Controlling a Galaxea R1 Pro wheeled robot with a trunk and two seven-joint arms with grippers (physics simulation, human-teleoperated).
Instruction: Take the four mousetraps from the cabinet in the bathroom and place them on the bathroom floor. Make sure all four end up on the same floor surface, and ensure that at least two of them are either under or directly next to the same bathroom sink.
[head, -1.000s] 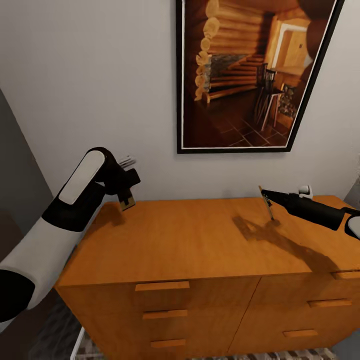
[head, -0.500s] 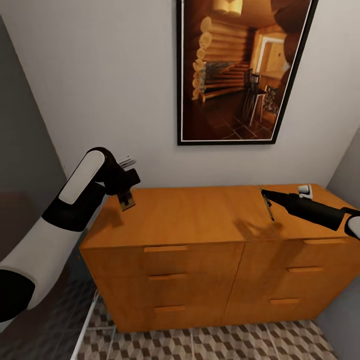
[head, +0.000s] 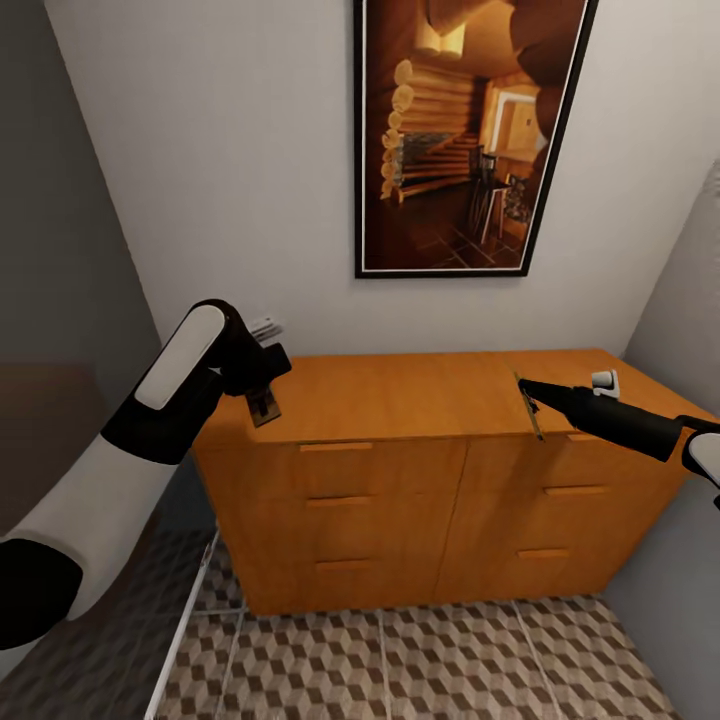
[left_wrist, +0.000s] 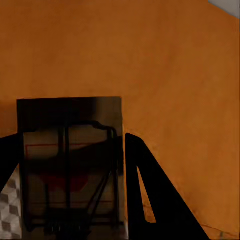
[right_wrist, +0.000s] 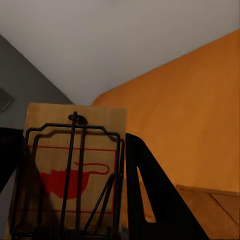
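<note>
Left hand (head: 262, 392) is pinching a mousetrap (head: 264, 406) that is hanging tilted just above the near left corner of the wooden cabinet (head: 420, 400); in the left wrist view this trap (left_wrist: 70, 165) is lying between the dark fingers (left_wrist: 155, 200), its wire bars and red mouse print facing the camera. The right hand (head: 530, 395) is gripping a second mousetrap (head: 530, 408), which is showing edge-on over the cabinet's front edge, right of its middle; the right wrist view is showing that board (right_wrist: 72, 170) flat between the fingers. Below the cabinet's drawers, the cube-patterned bathroom floor (head: 420, 665) is spreading out. A framed cabin picture (head: 465, 135) is hanging on the wall above the cabinet.
</note>
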